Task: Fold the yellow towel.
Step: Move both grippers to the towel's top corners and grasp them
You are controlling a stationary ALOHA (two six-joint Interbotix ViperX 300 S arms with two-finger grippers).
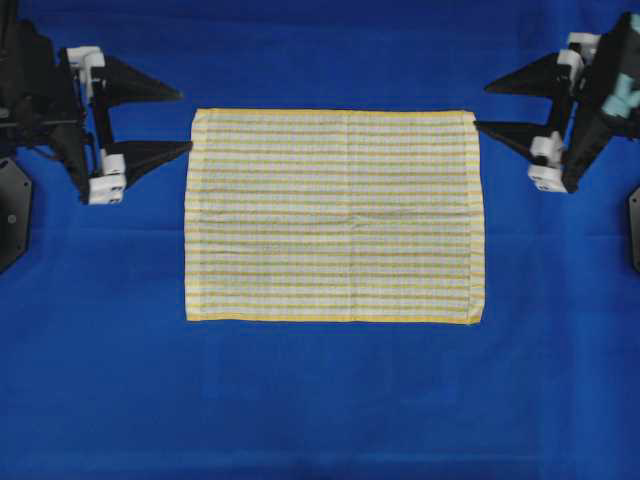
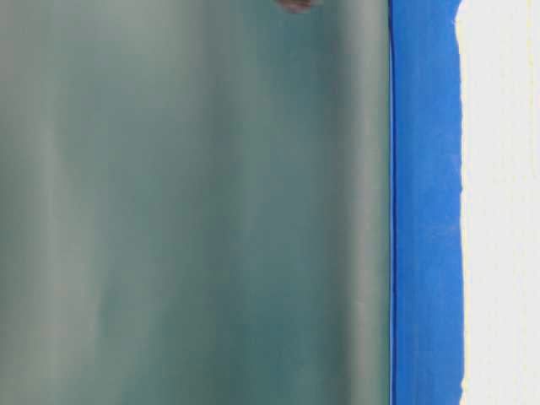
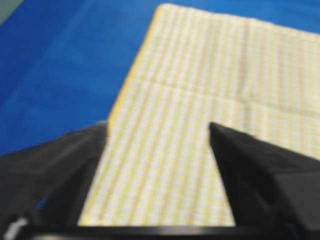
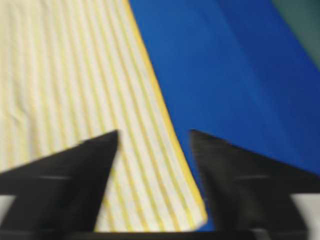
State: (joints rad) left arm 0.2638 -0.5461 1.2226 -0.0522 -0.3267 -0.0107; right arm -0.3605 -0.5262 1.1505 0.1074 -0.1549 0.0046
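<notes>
The yellow towel (image 1: 335, 215) lies flat and spread out on the middle of the blue table, white with yellow and grey stripes and a yellow hem. My left gripper (image 1: 186, 120) is open at the towel's far-left corner, one fingertip by the left edge. In the left wrist view the towel (image 3: 210, 75) fills the space between the spread fingers of the left gripper (image 3: 159, 127). My right gripper (image 1: 481, 107) is open at the far-right corner. In the right wrist view the right gripper (image 4: 154, 134) straddles the hem and corner of the towel (image 4: 75, 75). Neither gripper holds anything.
Blue cloth (image 1: 320, 400) covers the whole table around the towel. Black arm bases sit at the left edge (image 1: 12, 210) and the right edge (image 1: 634, 230). The table-level view shows only a blurred grey-green surface (image 2: 194, 211), a blue strip (image 2: 426, 211) and part of the towel along the right edge.
</notes>
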